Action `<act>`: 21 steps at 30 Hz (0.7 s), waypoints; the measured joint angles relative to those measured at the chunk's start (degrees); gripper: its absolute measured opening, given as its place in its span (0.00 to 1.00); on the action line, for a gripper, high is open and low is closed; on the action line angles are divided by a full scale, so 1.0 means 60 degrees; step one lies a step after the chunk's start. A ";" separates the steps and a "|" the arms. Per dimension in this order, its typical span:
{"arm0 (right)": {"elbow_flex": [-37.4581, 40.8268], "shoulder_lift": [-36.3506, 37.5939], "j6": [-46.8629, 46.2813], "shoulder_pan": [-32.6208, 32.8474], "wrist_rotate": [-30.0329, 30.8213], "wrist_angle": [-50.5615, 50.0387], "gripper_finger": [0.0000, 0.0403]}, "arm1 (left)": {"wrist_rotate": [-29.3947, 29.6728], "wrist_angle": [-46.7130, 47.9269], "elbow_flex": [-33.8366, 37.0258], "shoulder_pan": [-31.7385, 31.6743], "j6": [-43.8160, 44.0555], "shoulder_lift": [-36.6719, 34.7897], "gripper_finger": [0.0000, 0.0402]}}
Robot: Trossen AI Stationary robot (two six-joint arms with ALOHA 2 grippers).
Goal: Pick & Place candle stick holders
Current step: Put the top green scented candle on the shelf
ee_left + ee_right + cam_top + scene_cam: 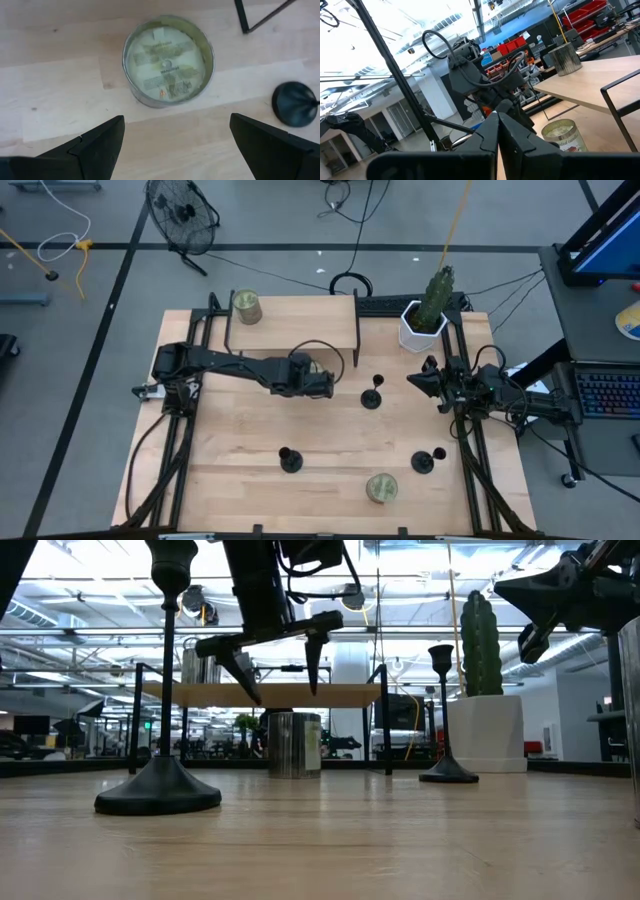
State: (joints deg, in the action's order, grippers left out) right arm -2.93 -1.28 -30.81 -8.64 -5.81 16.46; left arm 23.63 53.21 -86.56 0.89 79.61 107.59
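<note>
item: left gripper [328,383], dark two-finger tool, jaws spread wide and empty, hanging above the table [240,480] near its middle, under the shelf's [300,315] front edge. directly below it sits a squat greenish-gold round tin [168,60], not a task piece.

item: nearest black candle stick holder [371,396], round flat base, thin upright stem, small cup top; stands just to the right of the left gripper, long axis vertical. right arm is the nearer; a sideways shift toward it looks needed.

item: second black holder [290,460], front left of centre; third black holder [424,462], front right. matte dark finish, likely metal.

item: right gripper [418,383], fingers pressed together, holding nothing, parked at the table's right edge.

surface: pale wood, smooth grain.
</note>
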 joint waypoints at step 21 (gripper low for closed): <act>0.0001 -0.0003 0.0000 0.0000 -0.0001 0.0001 0.00 | 0.0820 0.0007 0.0004 0.0011 0.0034 0.0000 0.91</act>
State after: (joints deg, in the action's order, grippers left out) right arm -2.93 -1.30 -30.81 -8.64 -5.81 16.47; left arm 28.56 53.25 -86.54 0.95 79.81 107.59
